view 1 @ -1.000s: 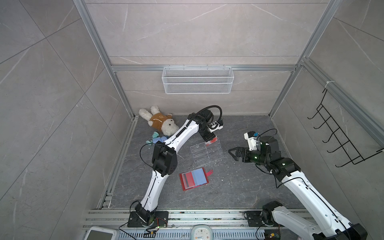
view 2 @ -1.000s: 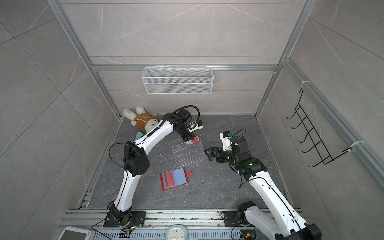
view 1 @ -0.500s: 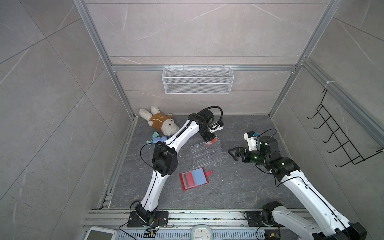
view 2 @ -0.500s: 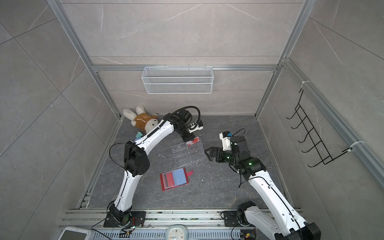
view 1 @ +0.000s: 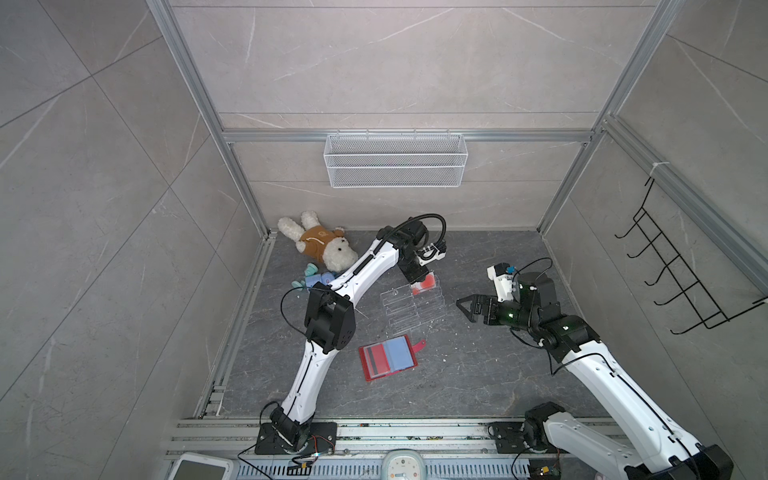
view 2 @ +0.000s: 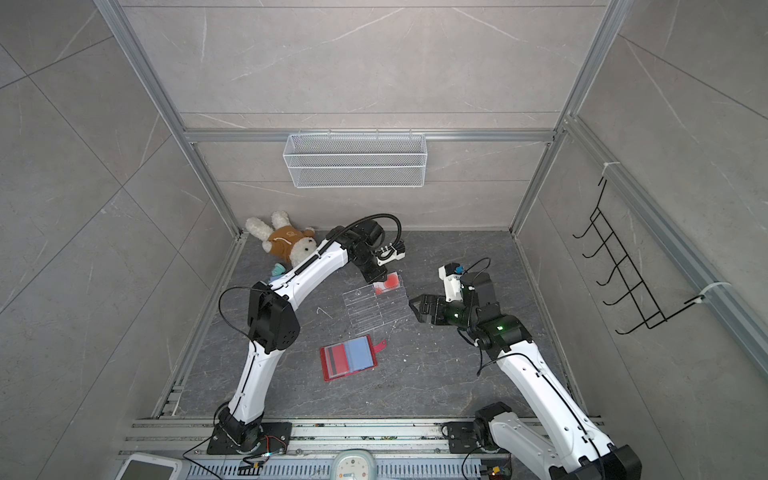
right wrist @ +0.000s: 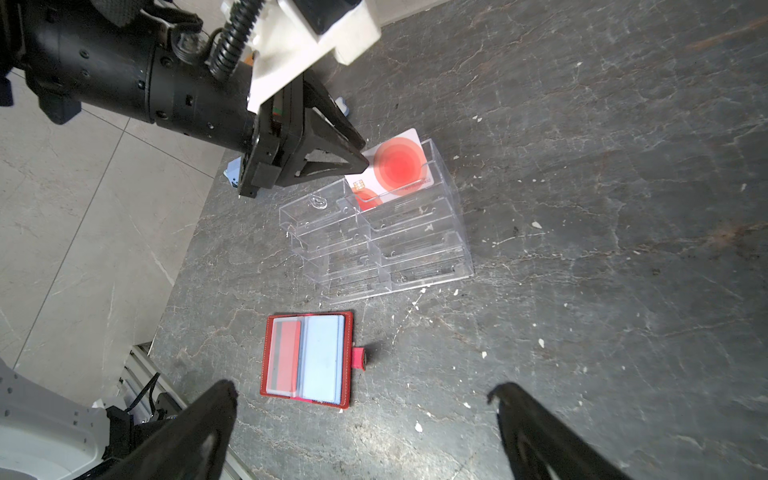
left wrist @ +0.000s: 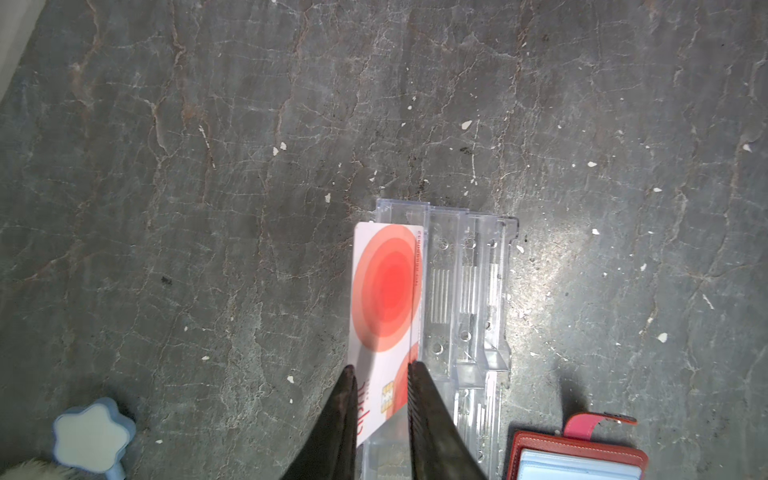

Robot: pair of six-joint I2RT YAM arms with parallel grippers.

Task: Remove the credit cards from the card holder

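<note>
Since a second ago the left end effector (left wrist: 382, 368) has loosened. Its fingers (left wrist: 419, 399), pressed together before, now stand a little apart with the credit card (left wrist: 386, 291) between them. Whether either one touches the card, I cannot tell. Both arms look otherwise unmoved.

From where I stand, the card leans in the rear tier of the clear acrylic stand (right wrist: 415, 249), in the compartment on the right arm's side, with its red circle facing up. In both top views it shows as a red patch under the left end effector (view 1: 417, 276).

The right end effector (view 1: 463, 310) hangs spread wide and empty, just beside the stand and pointing at it.

Nearer the arm bases, the card holder (right wrist: 307, 359) lies open and flat on the counter (view 1: 478, 374), close to the stand but apart from it. One clear sleeve holds a red striped card (right wrist: 284, 357), and the other sleeve looks pale blue.
</note>
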